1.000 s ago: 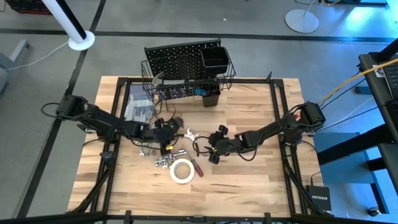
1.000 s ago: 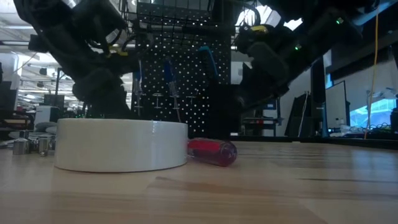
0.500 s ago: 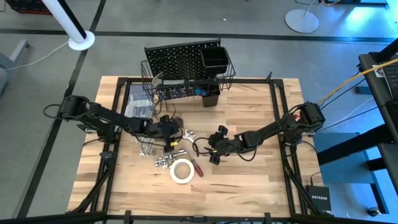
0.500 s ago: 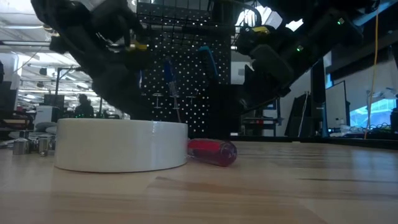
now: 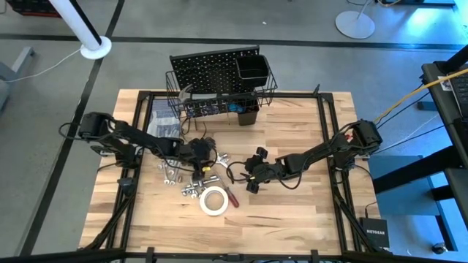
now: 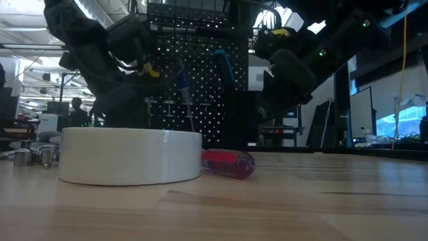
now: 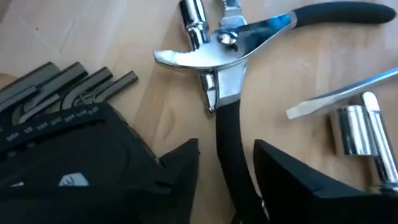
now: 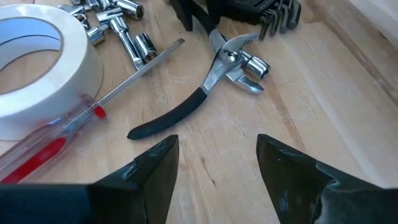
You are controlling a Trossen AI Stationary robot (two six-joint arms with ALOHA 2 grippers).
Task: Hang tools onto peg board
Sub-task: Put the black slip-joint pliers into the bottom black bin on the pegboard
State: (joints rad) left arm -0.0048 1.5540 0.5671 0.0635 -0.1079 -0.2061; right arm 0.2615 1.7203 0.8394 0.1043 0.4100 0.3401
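Pale wooden tabletop [image 5: 292, 204] on a grey floor, seen from above, with the black peg board [image 5: 205, 67] upright at the far edge. Fixed to its front, a wire basket [image 5: 267, 93] and a square black cup [image 5: 252, 69]; a few items already hanging along the lower rows, too small to identify.

At the far left, grey gloves [image 5: 162, 126] flat on the wood just in front of the board. Reaching in from that side, left arm low over the clutter, left tool [image 7: 227, 149] down near the wood with fingers apart. Straddling one black handle of the pliers [image 7: 249, 34], with a sliver of wood visible on either side of the handle, so not clamped. Just beside it, a fan of dark hex keys [image 7: 68, 93].

Nearer the front edge, a cluster of silver sockets [image 5: 191, 191], then the white tape roll [image 5: 214, 201] lying flat. Against its right side, the red-handled screwdriver [image 5: 231, 197], shaft pointing towards the pliers in the right wrist view. From table height, tape roll large in the foreground, red handle poking out beside it.

Right of the pile, right tool [image 8: 214, 143] hovering over bare wood, fingers spread wide, gripping nothing, aimed at the pliers and tape. Right arm stretching back to its base at the right edge.
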